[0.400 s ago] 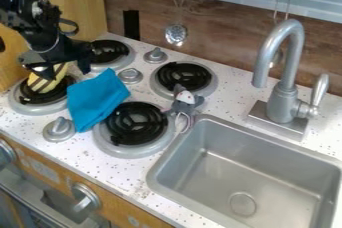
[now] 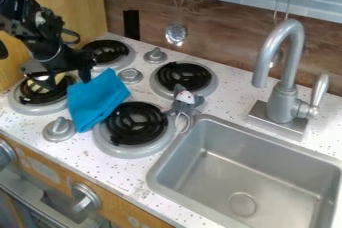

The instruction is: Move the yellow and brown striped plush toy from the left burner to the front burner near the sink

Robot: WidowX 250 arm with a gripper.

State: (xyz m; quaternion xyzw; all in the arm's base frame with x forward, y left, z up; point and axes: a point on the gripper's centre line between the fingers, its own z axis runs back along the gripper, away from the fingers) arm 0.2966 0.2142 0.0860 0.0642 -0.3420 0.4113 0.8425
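Observation:
The gripper (image 2: 65,78) is low over the left rear part of the stove, its two fingers spread apart. Beneath it lies a yellow and dark striped object (image 2: 51,88) on the left burner (image 2: 37,106), largely hidden by the gripper; whether they touch, I cannot tell. Just right of the fingers, a blue cloth (image 2: 97,98) lies across the counter and the edge of the front burner (image 2: 137,128). A grey mouse toy (image 2: 185,100) sits between the two right-hand burners and the sink.
At the right are the metal sink (image 2: 230,134) and its faucet (image 2: 284,92). Stove knobs (image 2: 130,76) stand among the burners, another burner (image 2: 107,52) is behind the gripper, and a ladle (image 2: 176,34) hangs on the back wall.
The gripper has come down slightly over the striped object and now covers more of it. The blue cloth and the mouse toy have kept their places.

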